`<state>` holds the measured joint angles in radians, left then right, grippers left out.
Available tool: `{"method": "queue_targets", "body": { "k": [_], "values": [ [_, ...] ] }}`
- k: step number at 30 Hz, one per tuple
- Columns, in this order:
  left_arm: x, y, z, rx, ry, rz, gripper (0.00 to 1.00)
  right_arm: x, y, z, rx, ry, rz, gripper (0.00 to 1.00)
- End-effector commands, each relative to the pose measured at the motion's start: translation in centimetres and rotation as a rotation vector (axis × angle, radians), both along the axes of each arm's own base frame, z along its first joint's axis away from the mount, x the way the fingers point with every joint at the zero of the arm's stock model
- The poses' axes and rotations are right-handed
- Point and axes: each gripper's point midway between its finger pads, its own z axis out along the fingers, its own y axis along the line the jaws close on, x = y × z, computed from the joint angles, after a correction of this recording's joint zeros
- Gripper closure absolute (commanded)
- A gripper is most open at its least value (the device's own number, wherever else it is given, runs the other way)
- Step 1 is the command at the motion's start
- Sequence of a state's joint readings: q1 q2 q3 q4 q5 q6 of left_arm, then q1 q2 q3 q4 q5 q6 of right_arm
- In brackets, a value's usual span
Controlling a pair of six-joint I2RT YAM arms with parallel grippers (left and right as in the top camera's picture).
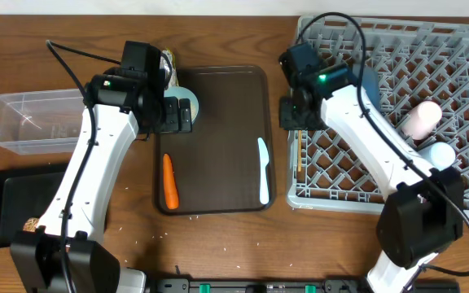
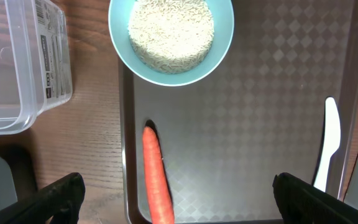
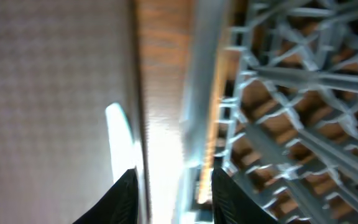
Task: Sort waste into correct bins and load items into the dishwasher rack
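The left tool (image 2: 176, 190) is wide open and holds nothing. The orange carrot (image 2: 154, 162) lies right under it, almost in the middle between the two fingers. It rests on the brown tray (image 2: 260, 93), close to the tray's edge. The carrot is long and runs along that edge, so one finger sits on each side of its thin way. I think this tool only needs to go down and close. The left arm is much nearer the carrot than the right arm.

Past the carrot's tip stands the light blue cup (image 2: 169, 79), full of white rice (image 2: 169, 31). The clear tub (image 2: 48, 62) sits on the counter (image 2: 98, 124) beside the tray.

The right tool (image 3: 176, 196) is partly open and empty, by the edge of the rack (image 3: 291, 124). The pale knife (image 3: 120, 134) lies just beside it.
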<state>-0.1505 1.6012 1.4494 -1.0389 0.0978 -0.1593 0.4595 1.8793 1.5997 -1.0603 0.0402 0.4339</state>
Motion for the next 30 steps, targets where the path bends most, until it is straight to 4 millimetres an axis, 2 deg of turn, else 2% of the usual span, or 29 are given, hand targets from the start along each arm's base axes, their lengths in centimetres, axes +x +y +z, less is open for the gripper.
{"method": "queue_targets", "body": {
  "k": [1,3,6,9,11,13,18,22,30],
  "values": [
    [0.1,0.4,-0.3,0.015,0.005,0.002,0.02,-2.3,3.8,1.0,0.046,-0.004,0.144,0.66],
    [0.1,0.4,-0.3,0.015,0.004,0.001,0.02,-3.2,5.0,0.3,0.027,0.0,0.155,0.6],
    [0.1,0.4,-0.3,0.015,0.004,0.001,0.02,-4.2,5.9,-1.3,-0.004,0.006,0.115,0.56],
    [0.1,0.4,-0.3,0.015,0.004,0.001,0.02,-5.5,6.9,-3.8,-0.01,0.042,0.082,0.58],
    [0.1,0.4,-0.3,0.015,0.004,0.002,0.02,-6.4,7.2,-5.6,-0.021,0.078,0.054,0.66],
    [0.1,0.4,-0.3,0.015,0.004,0.001,0.02,-7.1,7.7,-6.9,-0.022,0.116,0.057,0.69],
    [0.1,0.4,-0.3,0.015,0.004,0.002,0.02,-7.8,8.2,-9.6,-0.051,0.168,0.067,0.64],
    [0.0,0.4,-0.3,0.015,0.005,0.001,0.02,-8.2,7.8,-11.9,-0.084,0.214,0.052,0.64],
    [0.1,0.4,-0.3,0.015,0.004,0.002,0.02,-8.3,7.1,-12.4,-0.058,0.27,0.003,0.66]
  ]
}}
